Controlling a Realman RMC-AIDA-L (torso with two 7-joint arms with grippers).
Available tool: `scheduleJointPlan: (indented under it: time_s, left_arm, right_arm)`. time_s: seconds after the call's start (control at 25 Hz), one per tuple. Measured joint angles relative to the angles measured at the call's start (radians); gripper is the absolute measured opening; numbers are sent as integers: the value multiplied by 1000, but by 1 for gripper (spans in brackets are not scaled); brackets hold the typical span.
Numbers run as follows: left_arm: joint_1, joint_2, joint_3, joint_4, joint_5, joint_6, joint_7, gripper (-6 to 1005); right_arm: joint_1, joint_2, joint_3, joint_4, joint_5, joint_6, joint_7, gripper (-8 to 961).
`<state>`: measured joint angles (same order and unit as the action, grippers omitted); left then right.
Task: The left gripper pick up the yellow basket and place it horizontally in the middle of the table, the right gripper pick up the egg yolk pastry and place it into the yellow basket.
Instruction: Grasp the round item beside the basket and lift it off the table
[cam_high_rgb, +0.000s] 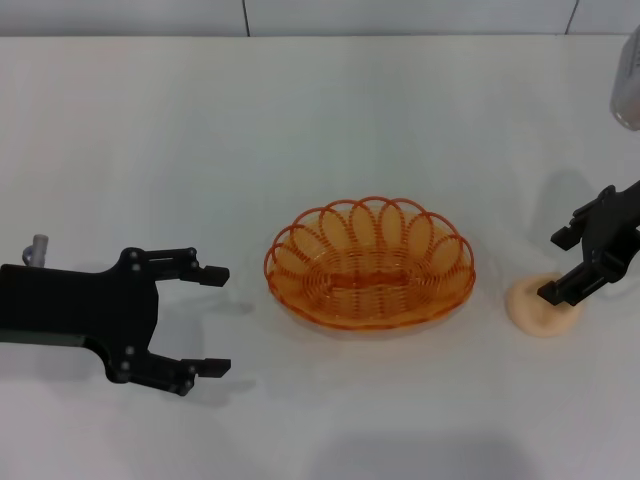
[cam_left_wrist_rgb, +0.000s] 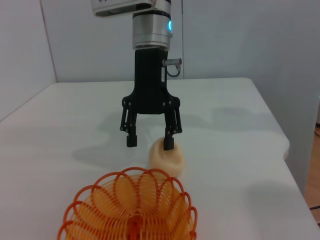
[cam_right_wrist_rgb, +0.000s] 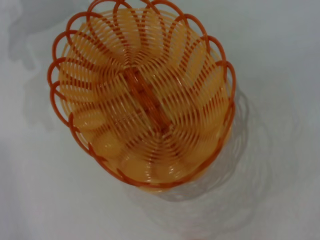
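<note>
yellow basket (cam_high_rgb: 370, 264) lies long axis left-right mid table (cam_high_rgb: 300, 120); left gripper (cam_high_rgb: 208, 320) spread wide, empty, right gripper (cam_high_rgb: 560, 265) released, straddling egg yolk pastry (cam_high_rgb: 535, 310)

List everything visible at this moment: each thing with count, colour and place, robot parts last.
Basket: one, orange-amber, empty, lying lengthwise across the middle of the table.
Pastry: one, pale beige, on the table to the right of the basket, apart from it.
Table: one, white, under everything.
Robot arm part: one, white, partly cut off at the far right edge.
Left gripper: one, black, open, to the left of the basket, holding nothing.
Right gripper: one, black, open, lowered over the pastry with one finger at its top.
</note>
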<state>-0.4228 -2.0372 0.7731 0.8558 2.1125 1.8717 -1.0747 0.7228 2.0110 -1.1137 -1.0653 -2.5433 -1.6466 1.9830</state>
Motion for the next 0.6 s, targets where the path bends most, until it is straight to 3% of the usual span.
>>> scheduleJointPlan:
  time_s: [0.6]
  left_arm:
    - [-11,2,0,0,7,-24,-1,888]
  right_arm:
    - [6,-4,-58,13,-5,17,-18,417]
